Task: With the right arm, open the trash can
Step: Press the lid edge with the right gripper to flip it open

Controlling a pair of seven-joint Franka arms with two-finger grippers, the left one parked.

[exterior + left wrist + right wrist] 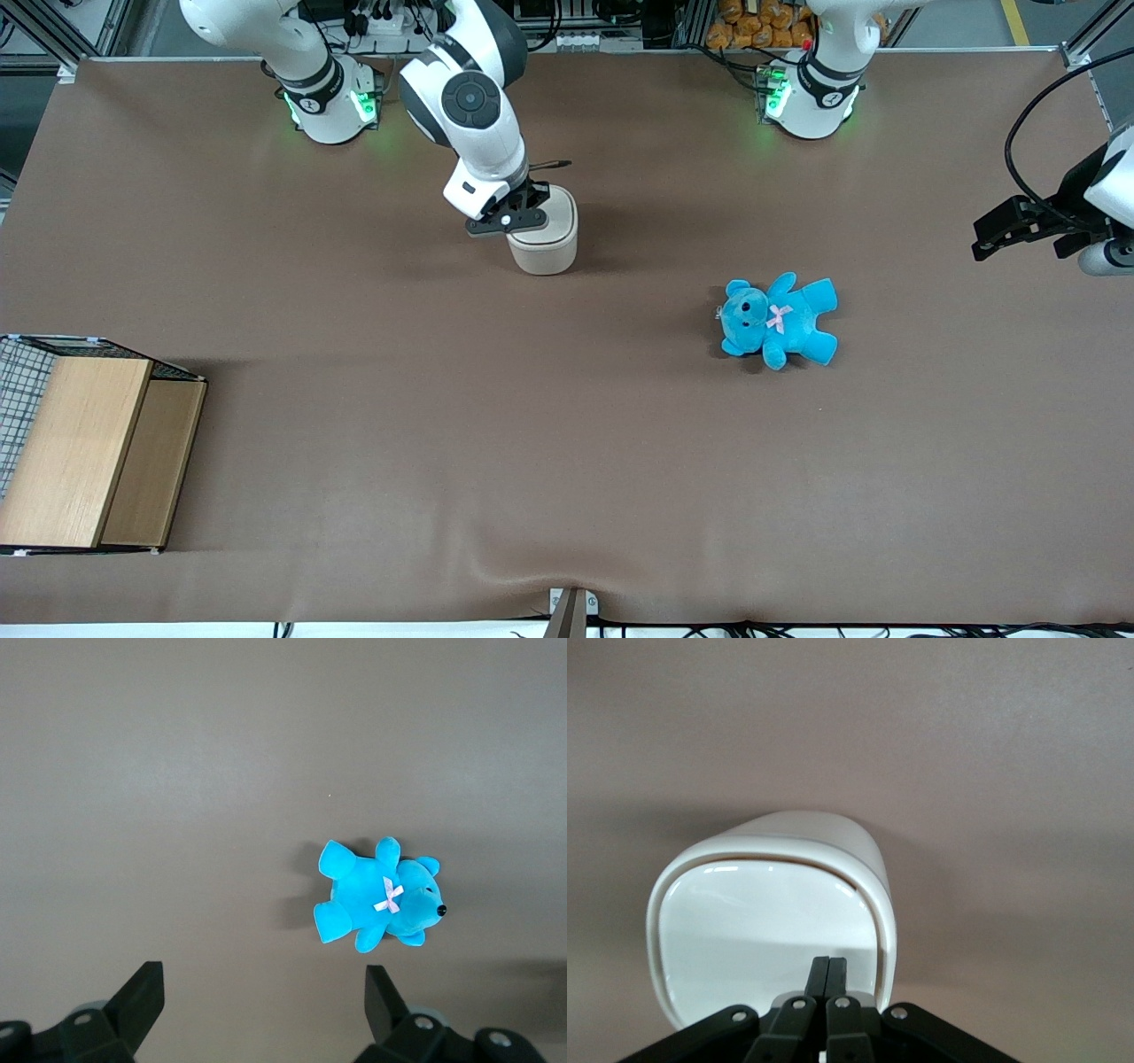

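Note:
The trash can [545,241] is a small cream-beige bin standing upright on the brown table, farther from the front camera than the blue teddy [778,321]. Its flat lid [753,930] looks closed, with a thin dark gap along one edge. My right gripper [518,217] hangs from the white right arm [469,106] directly over the lid's edge, on the working arm's side. Its fingers [829,976] are pressed together, empty, with their tips at the lid's surface near the rim.
The blue teddy, which also shows in the left wrist view [376,897], lies on the table toward the parked arm's end. A wooden box with wire mesh [80,447] stands near the front edge at the working arm's end. Arm bases [328,102] stand at the back edge.

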